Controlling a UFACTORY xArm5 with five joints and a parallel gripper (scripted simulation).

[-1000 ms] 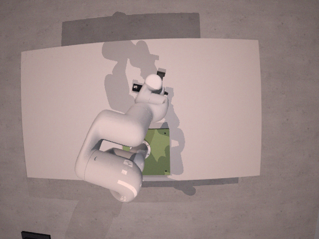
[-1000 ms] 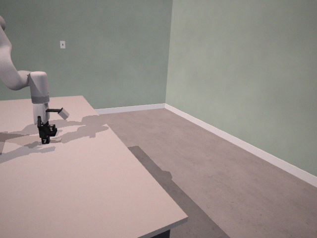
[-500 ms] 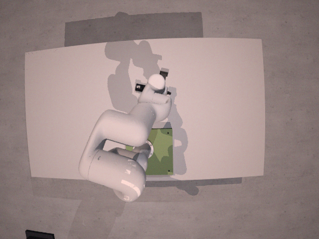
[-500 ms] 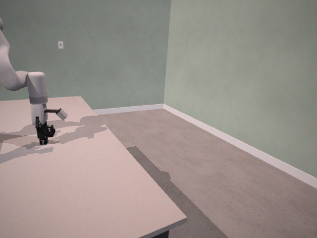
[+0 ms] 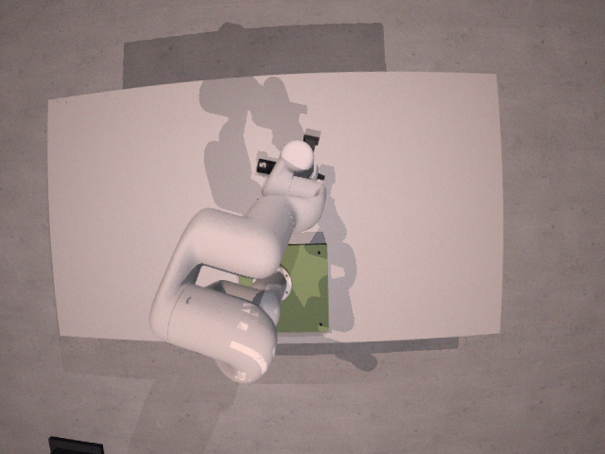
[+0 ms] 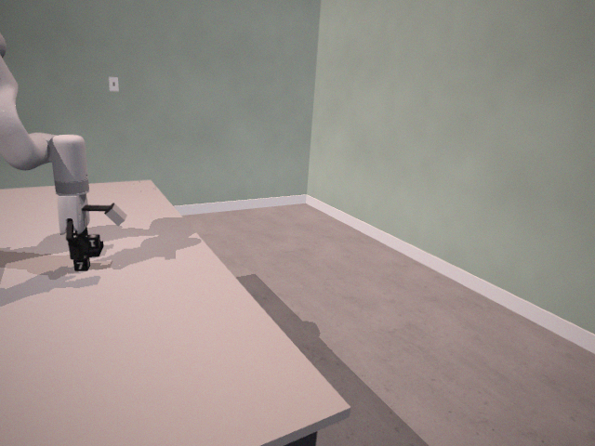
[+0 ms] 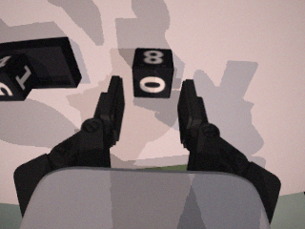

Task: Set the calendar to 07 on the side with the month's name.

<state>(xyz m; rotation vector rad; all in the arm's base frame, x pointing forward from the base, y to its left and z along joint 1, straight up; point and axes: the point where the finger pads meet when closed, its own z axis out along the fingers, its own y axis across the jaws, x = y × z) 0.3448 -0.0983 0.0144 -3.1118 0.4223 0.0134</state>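
A black cube (image 7: 152, 72) sits on the table, showing 8 on the side facing the wrist camera and 0 on top. In the side view its near face shows 7 (image 6: 80, 264). My gripper (image 7: 152, 92) hangs just above it, fingers half open, one on each side of the cube, with a gap on both sides. The black tray (image 7: 41, 64) lies to the left in the wrist view, with the second cube (image 7: 11, 82) at its left end. From above that cube shows a 5 (image 5: 264, 165); the arm hides the gripper and most of the tray.
The arm's green base plate (image 5: 305, 288) sits at the table's near edge. The arm's wrist (image 5: 295, 161) covers the work spot from above. The table's right edge (image 6: 269, 307) is well away from the cubes.
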